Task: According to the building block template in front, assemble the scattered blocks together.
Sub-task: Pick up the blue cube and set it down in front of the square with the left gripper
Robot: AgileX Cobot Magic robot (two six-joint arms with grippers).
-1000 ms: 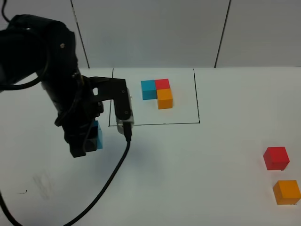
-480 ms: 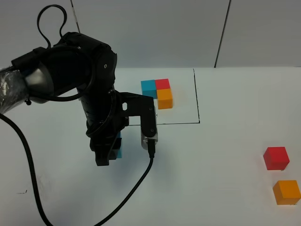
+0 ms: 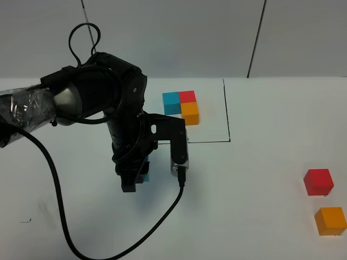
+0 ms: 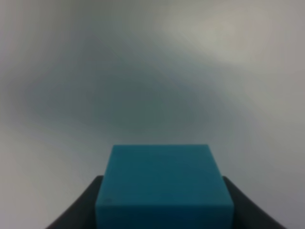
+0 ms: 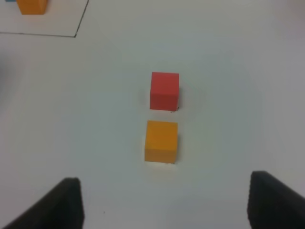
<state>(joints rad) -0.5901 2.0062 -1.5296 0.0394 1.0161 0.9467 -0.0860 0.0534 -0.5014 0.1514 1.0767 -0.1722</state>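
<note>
The building block template (image 3: 181, 105), blue, red and orange cubes joined in an L, lies inside a thin black rectangle at the back centre. My left gripper (image 3: 133, 176) hangs just in front of that rectangle's front line, shut on the blue block (image 3: 145, 172). In the left wrist view the blue block (image 4: 164, 183) fills the space between the dark fingers (image 4: 78, 210). The red block (image 3: 317, 181) and the orange block (image 3: 330, 220) sit apart at the front right. My right gripper (image 5: 166, 183) stands open above the table, short of the orange block (image 5: 161, 141) and the red block (image 5: 165, 90).
A black cable (image 3: 81, 238) trails from the left arm across the front of the white table (image 3: 244, 179). In the right wrist view a corner of the black rectangle (image 5: 76, 36) and the template's orange cube (image 5: 32, 5) show at the edge.
The left arm has carried the blue block rightward and toward the front, from beside the rectangle's left edge to just in front of its front line. The red and orange blocks have not moved.
</note>
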